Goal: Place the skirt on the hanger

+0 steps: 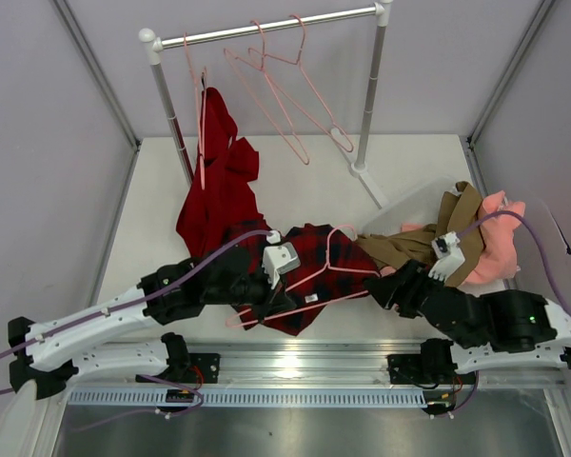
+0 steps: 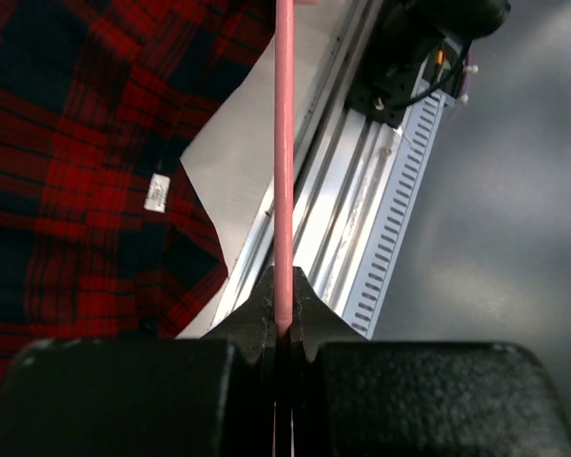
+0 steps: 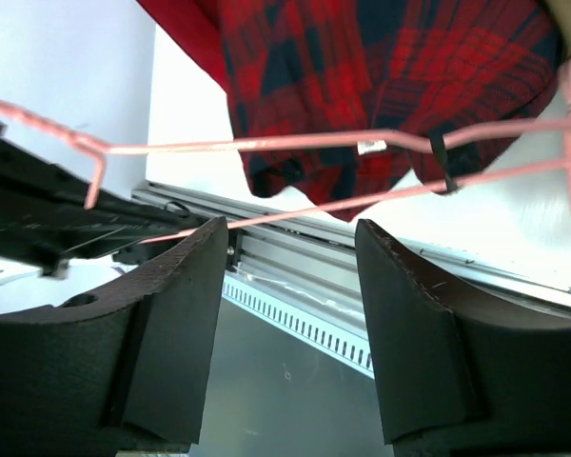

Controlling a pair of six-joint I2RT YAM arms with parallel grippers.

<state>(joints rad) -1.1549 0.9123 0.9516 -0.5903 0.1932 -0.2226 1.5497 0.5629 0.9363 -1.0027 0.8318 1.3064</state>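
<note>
The red and dark plaid skirt [image 1: 309, 249] lies crumpled at the table's near middle. A pale-pink hanger [image 1: 335, 274] is held in the air above it. My left gripper [image 1: 254, 303] is shut on the hanger's thin bar near its left end. In the left wrist view the bar [image 2: 284, 171] runs straight out from the closed left gripper [image 2: 284, 319], with the skirt [image 2: 67, 171] to the left. My right gripper [image 1: 383, 288] is open and empty at the hanger's right end. In the right wrist view the hanger [image 3: 266, 143] and skirt [image 3: 381, 76] are just beyond the open right gripper [image 3: 290, 252].
A clothes rack [image 1: 266, 30] stands at the back with spare pink hangers [image 1: 290, 105] and a plain red garment [image 1: 219, 181] hanging at its left. Tan and pink clothes [image 1: 476, 238] are piled at the right. An aluminium rail [image 1: 295, 357] runs along the near edge.
</note>
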